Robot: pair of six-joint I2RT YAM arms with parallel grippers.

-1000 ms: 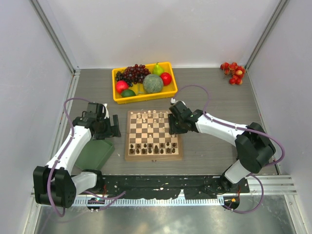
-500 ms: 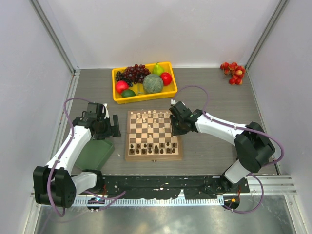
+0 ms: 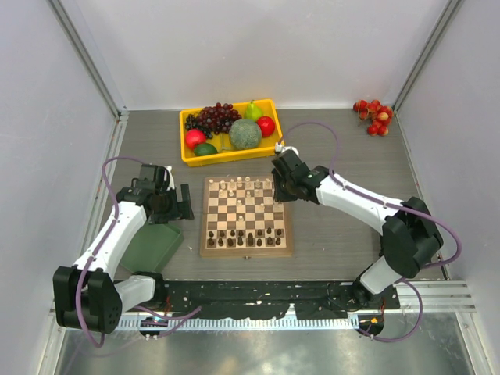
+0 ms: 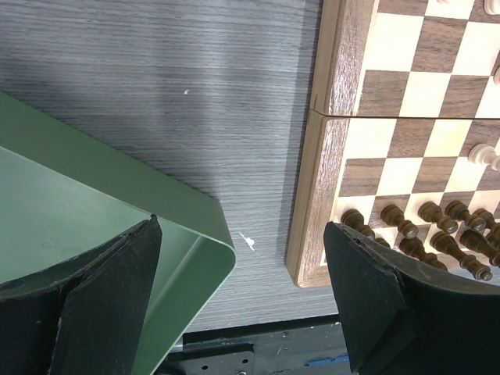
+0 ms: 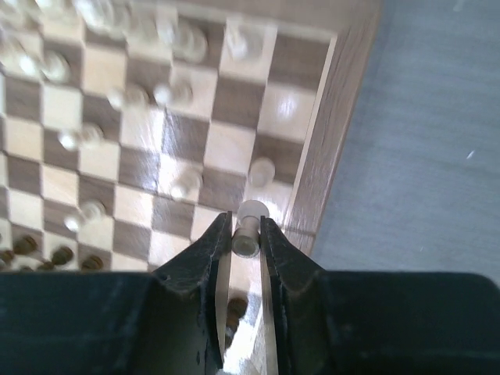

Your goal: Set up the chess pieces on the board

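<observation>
My right end effector had just clamped onto a small pale cream wooden chessman and swung toward the far right corner of the checked wooden board for placing.

Between my left fingers I see a grey table top with fine wood grain, matt, with a few small white specks. Far ahead of my fingers stands a plain white back wall. Pale side walls close both sides, and grey metal posts run in the far corners. Behind my fingers lies a silver metal rail. The light is soft and even.
</observation>
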